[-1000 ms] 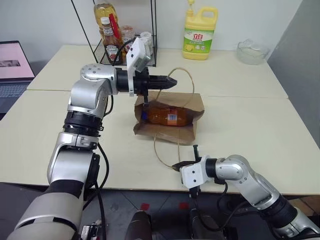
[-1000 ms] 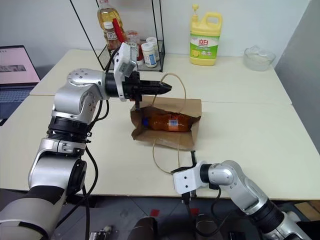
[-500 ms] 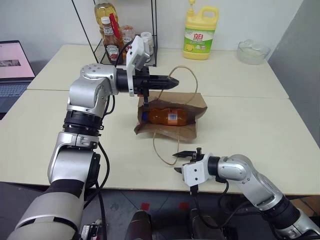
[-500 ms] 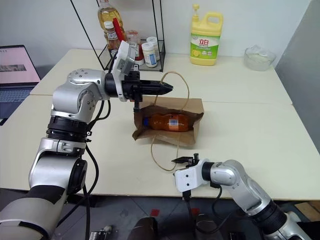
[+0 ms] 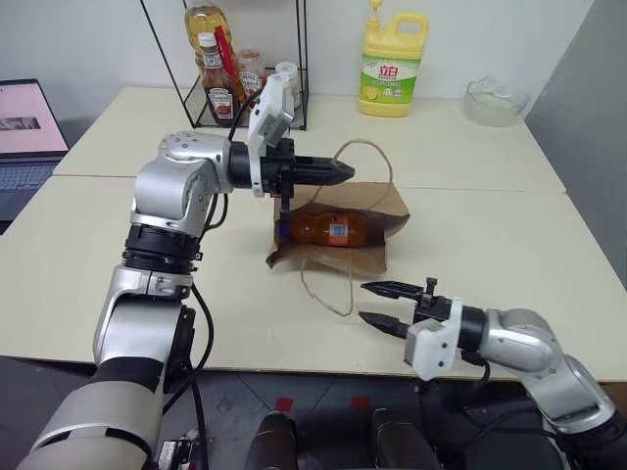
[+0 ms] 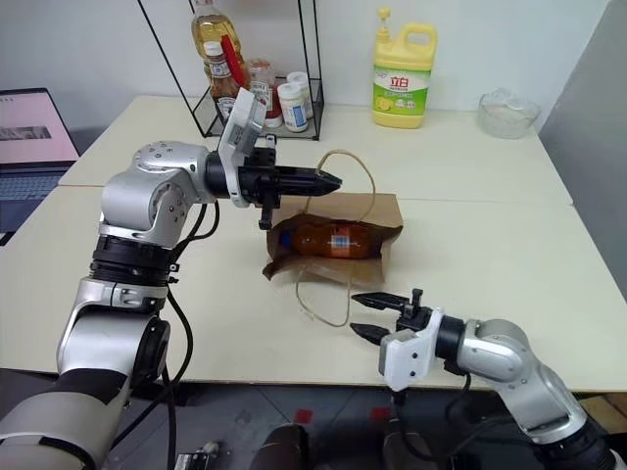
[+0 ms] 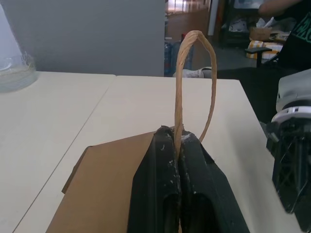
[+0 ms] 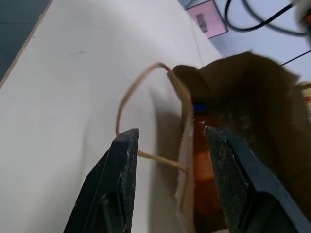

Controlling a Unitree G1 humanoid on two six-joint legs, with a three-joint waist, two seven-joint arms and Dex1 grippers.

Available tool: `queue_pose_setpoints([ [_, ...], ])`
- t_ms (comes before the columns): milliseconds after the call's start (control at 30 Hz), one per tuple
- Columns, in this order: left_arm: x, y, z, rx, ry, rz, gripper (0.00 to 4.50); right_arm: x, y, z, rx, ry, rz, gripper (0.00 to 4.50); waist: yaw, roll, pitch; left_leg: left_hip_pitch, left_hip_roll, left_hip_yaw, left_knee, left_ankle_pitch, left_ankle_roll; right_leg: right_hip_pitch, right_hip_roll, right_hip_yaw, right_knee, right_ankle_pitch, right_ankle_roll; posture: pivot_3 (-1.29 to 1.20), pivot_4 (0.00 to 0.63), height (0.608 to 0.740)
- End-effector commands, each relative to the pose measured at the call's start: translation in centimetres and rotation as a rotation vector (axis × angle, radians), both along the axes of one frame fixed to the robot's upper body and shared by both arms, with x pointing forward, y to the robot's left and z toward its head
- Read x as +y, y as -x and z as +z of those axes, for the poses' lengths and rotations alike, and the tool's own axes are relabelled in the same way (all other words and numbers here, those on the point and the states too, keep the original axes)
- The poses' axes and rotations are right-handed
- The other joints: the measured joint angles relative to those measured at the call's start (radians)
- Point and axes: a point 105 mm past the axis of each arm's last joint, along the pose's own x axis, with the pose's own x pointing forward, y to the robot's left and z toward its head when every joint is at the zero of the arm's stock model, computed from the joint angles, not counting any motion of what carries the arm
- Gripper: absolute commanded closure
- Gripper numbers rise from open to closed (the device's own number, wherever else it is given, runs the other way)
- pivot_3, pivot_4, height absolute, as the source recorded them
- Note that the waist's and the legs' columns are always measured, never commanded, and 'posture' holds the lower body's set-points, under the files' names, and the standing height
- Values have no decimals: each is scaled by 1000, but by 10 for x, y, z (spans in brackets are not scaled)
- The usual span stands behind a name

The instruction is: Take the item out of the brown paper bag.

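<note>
The brown paper bag [image 5: 335,258] lies on the table with its mouth held open. My left gripper [image 5: 341,171] is shut on the bag's upper loop handle [image 7: 194,73] and holds it up above the bag. Inside lies the item [image 5: 328,228], an orange bottle with a blue cap [image 8: 199,107] and a pale label. The lower handle [image 5: 318,289] trails loose on the table toward me. My right gripper [image 5: 363,302] hovers open near the table's front edge, just right of that loop, with nothing between its fingers, pointing toward the bag's mouth [image 8: 228,97].
A yellow detergent jug [image 5: 392,64] and a glass bowl [image 5: 495,101] stand at the back. A black wire rack [image 5: 245,88] with ketchup bottles stands behind my left arm. A laptop [image 5: 29,127] sits far left.
My right gripper has opened beside the lower handle, then risen and swung right. My left gripper still holds the upper handle in about the same place.
</note>
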Motion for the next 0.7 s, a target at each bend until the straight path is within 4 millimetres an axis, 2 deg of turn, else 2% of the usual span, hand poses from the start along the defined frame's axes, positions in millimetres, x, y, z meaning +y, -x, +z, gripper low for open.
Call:
queue_pose_setpoints([
  [33, -1, 3, 11, -41, 20, -16, 4500, 4, -5, 38, -94, -119, -22, 2264, 0, 0, 0, 0, 0, 0, 0, 0, 0, 0, 0, 0, 0, 0, 0, 0, 150, 740],
  [100, -1, 2, 13, -32, 30, -10, 4500, 13, -23, 51, -89, -150, -81, 2264, -7, 0, 0, 0, 0, 0, 0, 0, -1, 0, 0, 0, 1, 0, 0, 0, 150, 740],
  [200, 3, -2, 15, 12, 39, 9, 4500, 33, -40, 54, -53, -118, -111, 2264, -9, 0, 0, 2, 1, 0, -1, 2, -3, 0, 1, 1, 3, 0, 0, 0, 150, 740],
  [300, 8, -5, 13, 60, 30, 19, 4500, 55, -49, 54, -18, -93, -103, 2264, -6, 0, 0, 1, 0, -1, -1, 2, -3, -1, 1, 0, 2, 0, 0, 0, 150, 740],
  [400, 11, -7, 15, 94, 45, 28, 4500, 75, -56, 44, 15, -43, -99, 2264, -6, 0, 0, -1, 0, -1, -1, 2, -3, -3, 0, 0, 1, 0, 0, 0, 150, 740],
  [533, 14, -10, 18, 110, 60, 43, 4500, 85, -75, 28, 58, 14, -168, 2264, -1, 0, 0, -1, 0, -1, -1, 2, -3, -3, 0, -1, 1, 0, 0, 0, 150, 740],
  [700, 15, -11, 18, 111, 54, 45, 4500, 92, -92, 28, 92, 10, -242, 2264, -5, 0, 0, -1, 0, -1, -1, 2, -4, -3, 0, -1, 2, 0, 0, 0, 150, 740],
])
